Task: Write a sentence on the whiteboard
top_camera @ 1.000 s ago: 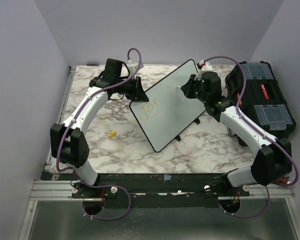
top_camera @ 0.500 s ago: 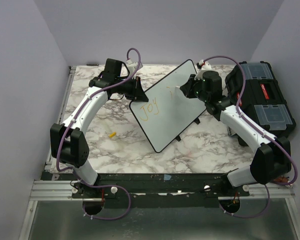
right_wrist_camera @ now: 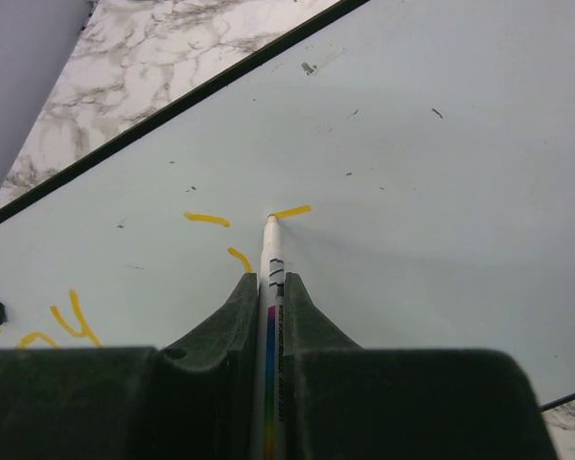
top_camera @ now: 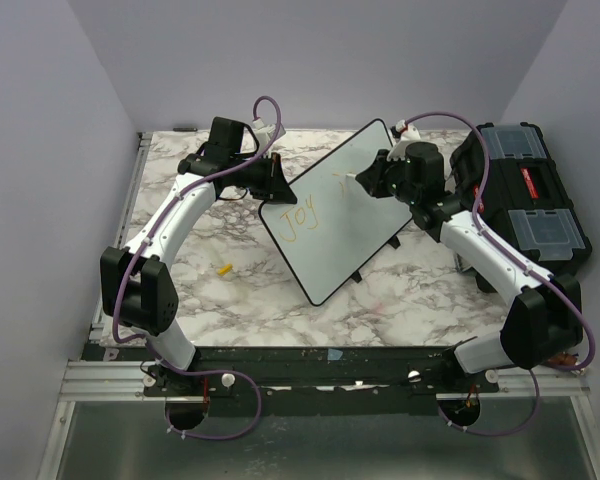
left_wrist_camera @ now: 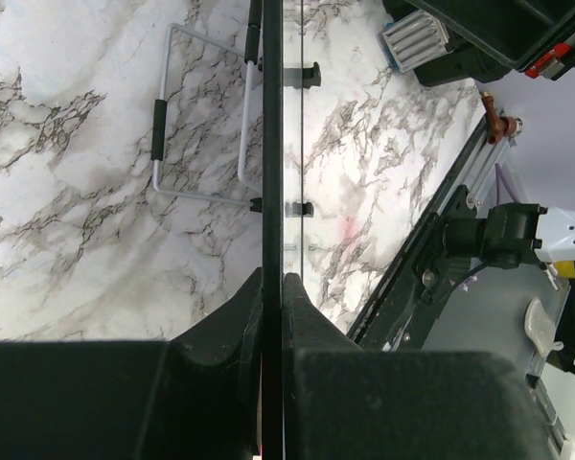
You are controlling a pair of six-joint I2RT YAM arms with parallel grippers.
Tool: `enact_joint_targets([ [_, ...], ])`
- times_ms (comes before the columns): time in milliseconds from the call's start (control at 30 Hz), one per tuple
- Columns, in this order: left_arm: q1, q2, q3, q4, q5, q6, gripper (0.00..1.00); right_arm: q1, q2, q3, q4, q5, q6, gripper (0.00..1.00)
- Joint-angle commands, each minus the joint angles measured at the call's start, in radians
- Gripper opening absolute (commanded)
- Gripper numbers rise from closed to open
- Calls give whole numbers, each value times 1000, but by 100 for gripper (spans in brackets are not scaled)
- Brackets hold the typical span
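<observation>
The whiteboard (top_camera: 330,235) stands tilted on the marble table, and my left gripper (top_camera: 277,183) is shut on its upper-left rim. The left wrist view looks along the whiteboard's black edge (left_wrist_camera: 271,144), which is clamped between my left gripper's (left_wrist_camera: 273,278) jaws. My right gripper (top_camera: 360,180) is shut on a white marker (right_wrist_camera: 272,251) whose tip touches the whiteboard (right_wrist_camera: 412,144). The sentence reads "Joy" (top_camera: 302,218). To its right are short yellow strokes (right_wrist_camera: 207,219), one of them at the marker's tip (right_wrist_camera: 292,211).
A black toolbox with clear lids (top_camera: 525,195) sits at the right, behind my right arm. A small yellow cap (top_camera: 224,268) lies on the table (top_camera: 240,300) left of the board. The board's wire stand (left_wrist_camera: 201,125) rests behind it.
My right gripper has shifted the marker slightly across the board near the short strokes. The left gripper and the board have not moved.
</observation>
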Motion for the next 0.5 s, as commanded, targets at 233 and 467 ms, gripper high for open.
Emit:
enact_joint_targets([
  [233, -1, -30, 39, 54, -8, 52, 0, 5, -22, -69, -19, -47, -8, 1],
  [467, -1, -29, 38, 52, -8, 53, 0, 4, -30, -87, -29, -13, -12, 1],
])
